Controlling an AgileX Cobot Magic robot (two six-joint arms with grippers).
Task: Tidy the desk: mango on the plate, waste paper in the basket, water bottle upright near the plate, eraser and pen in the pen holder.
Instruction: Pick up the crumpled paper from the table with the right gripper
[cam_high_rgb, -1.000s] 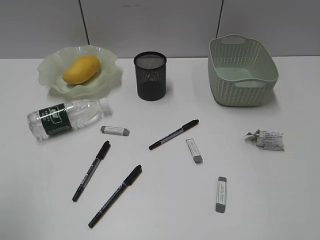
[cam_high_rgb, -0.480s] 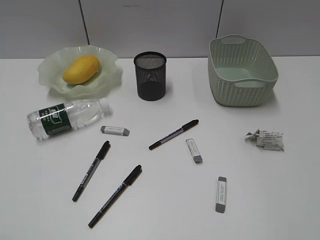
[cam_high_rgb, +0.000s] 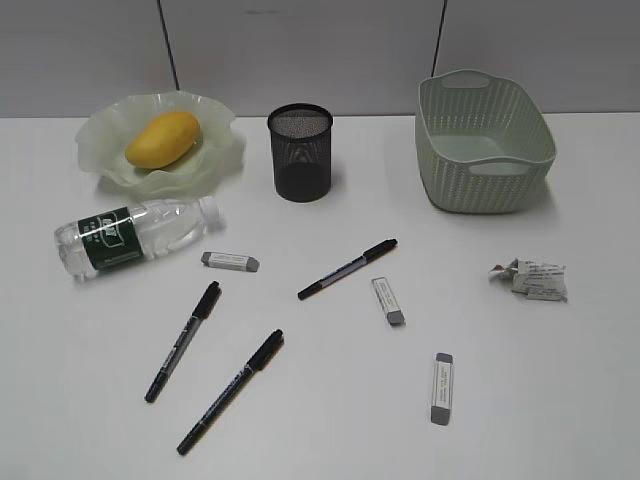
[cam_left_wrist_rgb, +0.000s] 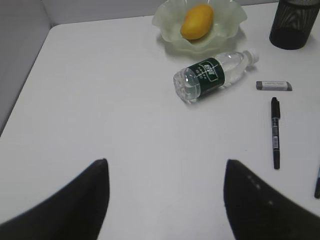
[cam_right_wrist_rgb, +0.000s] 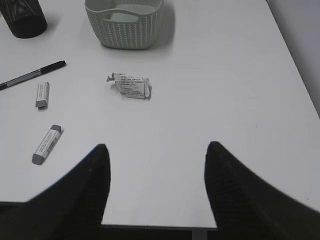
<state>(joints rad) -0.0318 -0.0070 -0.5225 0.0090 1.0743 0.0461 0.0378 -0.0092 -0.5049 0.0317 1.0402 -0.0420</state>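
The yellow mango lies in the ruffled green plate. In front of the plate, the water bottle lies on its side. Three erasers and three black pens are scattered on the desk. The black mesh pen holder stands at the back middle. The waste paper lies in front of the basket. My left gripper hangs open over bare desk, well short of the bottle. My right gripper is open over the desk's front edge, short of the paper. Neither arm shows in the exterior view.
In the left wrist view an eraser and a pen lie right of the bottle. In the right wrist view two erasers and a pen lie left of the paper. A wall runs behind the desk.
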